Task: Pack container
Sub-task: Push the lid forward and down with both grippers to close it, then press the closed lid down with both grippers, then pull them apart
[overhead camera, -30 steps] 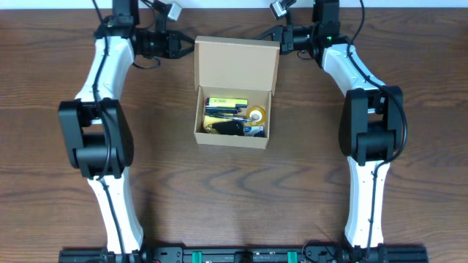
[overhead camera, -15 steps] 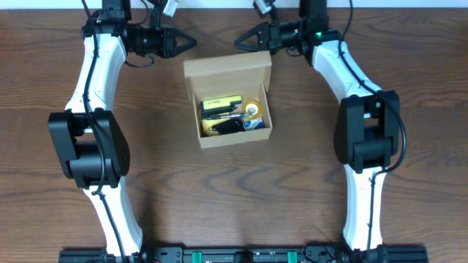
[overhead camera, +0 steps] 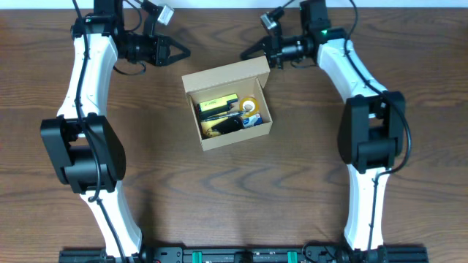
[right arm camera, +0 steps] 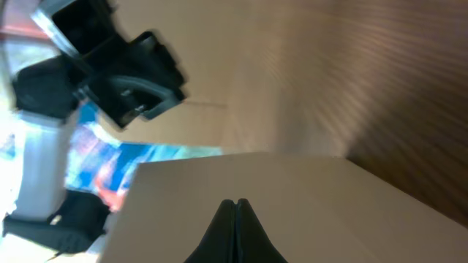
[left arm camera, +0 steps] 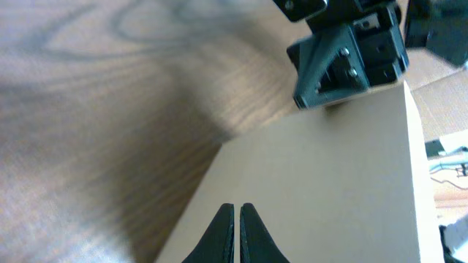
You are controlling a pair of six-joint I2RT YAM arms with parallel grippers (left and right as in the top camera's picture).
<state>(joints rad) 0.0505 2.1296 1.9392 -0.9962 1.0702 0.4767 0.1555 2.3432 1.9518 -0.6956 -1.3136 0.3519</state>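
**First:** As we look down from overhead, both white arms bend inward along the far edge of the surface (overhead camera: 409, 88). The left hand (overhead camera: 183, 52) and the right hand (overhead camera: 247, 55) point toward each other beyond the container (overhead camera: 238, 136).

**Second:** We agree. In each wrist view the dark, tapered fingers are pressed together, and we see nothing pinched between them.

**First:** The container sits mid-surface, turned a little askew. It is plain tan cardboard with crisp folds, and its flap lid (overhead camera: 223, 76) stands open on the far side.

**Second:** The right hand is just beside the lid's far right corner. The left hand is apart from the box.

**First:** Inside we make out a yellow-green pack (overhead camera: 218, 102), a pale tape roll (overhead camera: 250, 107) to its right, and something black (overhead camera: 228, 126) nearer. The surface is dark brown wood with a streaked grain.
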